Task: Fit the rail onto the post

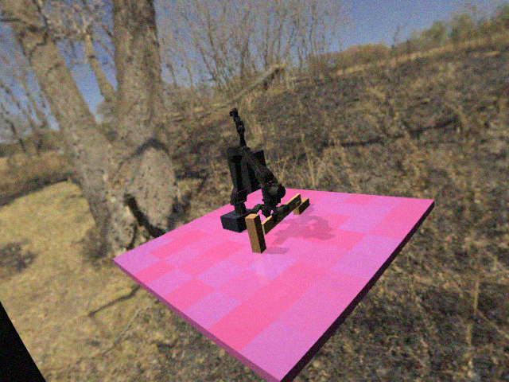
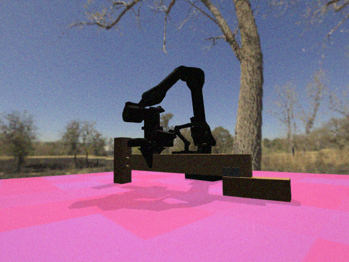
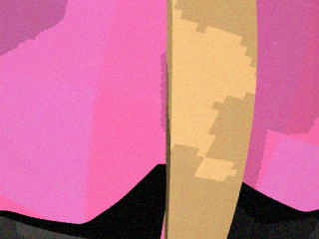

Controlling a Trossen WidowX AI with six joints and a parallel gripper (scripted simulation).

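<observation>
Top view: arm (image 1: 251,173) bends over pink table (image 1: 312,287). Rail (image 1: 278,213) runs from post (image 1: 255,232) back toward footboard block (image 1: 301,205).

Exterior view: rail (image 2: 197,164) lies level, near end just short of post (image 2: 122,160), far end over footboard block (image 2: 256,188). Gripper (image 2: 148,158) clenched on rail just beside post.

Wrist view: rail (image 3: 207,126) runs up frame between dark fingers; pegs not visible.

Rail (image 2: 197,165) spans level between post (image 2: 121,160) at left, footboard block (image 2: 256,188) at right; arm base (image 2: 202,177) behind.
</observation>
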